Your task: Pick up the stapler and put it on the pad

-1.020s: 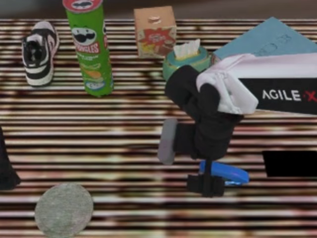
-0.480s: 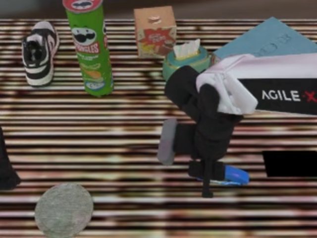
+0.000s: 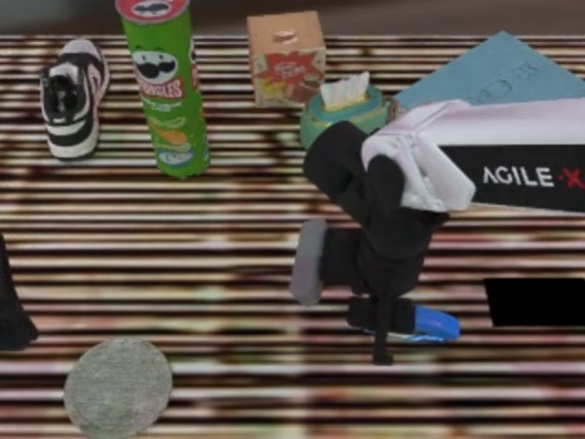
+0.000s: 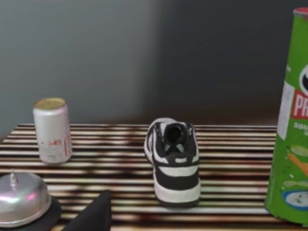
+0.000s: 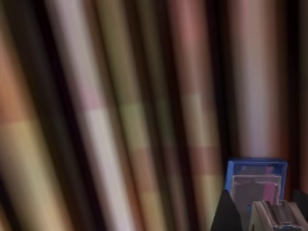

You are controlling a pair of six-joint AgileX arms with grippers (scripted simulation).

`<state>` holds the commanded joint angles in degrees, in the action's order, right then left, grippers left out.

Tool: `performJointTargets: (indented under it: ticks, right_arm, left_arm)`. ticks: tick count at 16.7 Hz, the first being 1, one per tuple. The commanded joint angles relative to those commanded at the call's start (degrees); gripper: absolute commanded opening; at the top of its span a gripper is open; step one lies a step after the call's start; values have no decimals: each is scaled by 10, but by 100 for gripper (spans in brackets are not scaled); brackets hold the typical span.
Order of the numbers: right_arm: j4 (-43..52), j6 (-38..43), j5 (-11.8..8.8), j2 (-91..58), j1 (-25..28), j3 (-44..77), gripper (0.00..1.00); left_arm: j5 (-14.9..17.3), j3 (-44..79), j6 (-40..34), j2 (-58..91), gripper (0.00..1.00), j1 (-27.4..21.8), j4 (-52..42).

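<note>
The bright-blue stapler [image 3: 435, 323] lies flat on the striped table at the front right. My right gripper [image 3: 382, 320] is down over the stapler's left part and shut on it. In the right wrist view the stapler's blue end [image 5: 256, 177] sits between two dark fingertips [image 5: 226, 212] that press close on either side. The black pad [image 3: 535, 302] lies flat just right of the stapler, at the table's right edge, with nothing on it. My left gripper [image 3: 9, 315] stays parked at the left edge.
At the back stand a black-and-white shoe [image 3: 71, 96], a green chips tube [image 3: 169, 87], a small carton [image 3: 286, 57], a teal tissue tub [image 3: 344, 110] and a teal book [image 3: 498, 73]. A round grey disc [image 3: 117, 388] lies front left. The left wrist view adds a can [image 4: 52, 130] and a bell [image 4: 21, 197].
A second ago my right gripper hung just in front of the stapler. It has moved back onto the stapler and turned. Nothing has moved in the last half second.
</note>
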<state>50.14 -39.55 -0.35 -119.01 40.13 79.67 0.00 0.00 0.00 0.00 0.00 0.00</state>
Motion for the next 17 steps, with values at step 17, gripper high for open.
performJointTargets:
  ticks: [17]
  right_arm:
    - [206,-2,-1,59,0,146,0]
  left_arm:
    - [0,0,0,0,100,0,0]
